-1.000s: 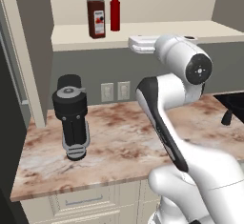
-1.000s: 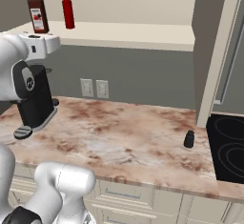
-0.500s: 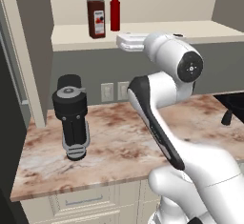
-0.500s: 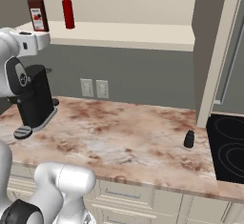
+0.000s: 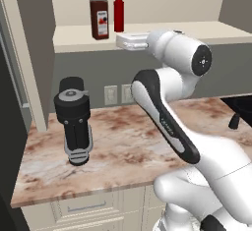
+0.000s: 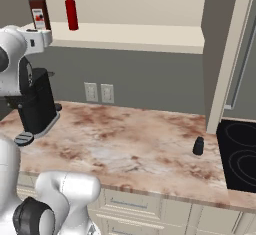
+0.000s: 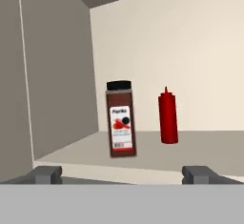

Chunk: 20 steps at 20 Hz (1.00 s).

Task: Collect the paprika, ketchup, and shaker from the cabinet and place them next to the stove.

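Red ketchup (image 7: 167, 118) and the dark paprika (image 7: 121, 119) are seen standing side by side on the cabinet (image 7: 200, 144) shelf, the black shaker (image 6: 198, 146) is seen on the counter (image 6: 130, 144) near the stove (image 6: 240, 154), and the gripper (image 7: 122, 174) is held wide open, empty.

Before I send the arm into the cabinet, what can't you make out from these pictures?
- Paprika: smaller label text too small to read in the hand view; its base is hidden by the arm in the right base view.
- Pincer: open, but the bottom edge of the hand view cuts off all but its fingertips.
- Stove: the right edge of the right base view cuts it off.
- Shaker: too small for detail.
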Available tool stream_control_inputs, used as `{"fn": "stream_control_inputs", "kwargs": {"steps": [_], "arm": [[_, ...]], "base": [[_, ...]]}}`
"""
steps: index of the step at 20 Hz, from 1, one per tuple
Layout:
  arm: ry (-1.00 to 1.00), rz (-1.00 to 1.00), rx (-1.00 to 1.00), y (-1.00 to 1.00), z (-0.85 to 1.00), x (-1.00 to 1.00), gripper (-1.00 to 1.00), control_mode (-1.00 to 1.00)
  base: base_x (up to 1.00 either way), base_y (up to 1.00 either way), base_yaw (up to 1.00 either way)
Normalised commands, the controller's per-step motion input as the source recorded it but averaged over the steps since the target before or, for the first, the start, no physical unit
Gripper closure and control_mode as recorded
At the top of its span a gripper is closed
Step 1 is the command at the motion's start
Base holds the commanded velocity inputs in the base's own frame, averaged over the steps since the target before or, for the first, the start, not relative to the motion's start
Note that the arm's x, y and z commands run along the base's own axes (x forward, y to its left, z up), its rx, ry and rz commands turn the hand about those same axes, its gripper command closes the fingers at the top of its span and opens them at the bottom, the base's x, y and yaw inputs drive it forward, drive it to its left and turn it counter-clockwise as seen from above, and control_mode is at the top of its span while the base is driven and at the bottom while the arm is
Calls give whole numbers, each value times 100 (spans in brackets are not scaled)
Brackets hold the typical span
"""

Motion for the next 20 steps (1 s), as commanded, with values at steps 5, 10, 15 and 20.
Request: {"fn": "stream_control_inputs", "kwargs": {"steps": [5,10,15,20], "arm": [[0,17,2,0,3,35,-100,-100],[0,8,2,-10,7,29,-100,-100],[2,-2,0,-11,6,34,-100,-100],[1,-12,0,13,5,26,-100,-100]], "base": [[0,0,0],[0,0,0],[0,0,0],[0,0,0]]}}
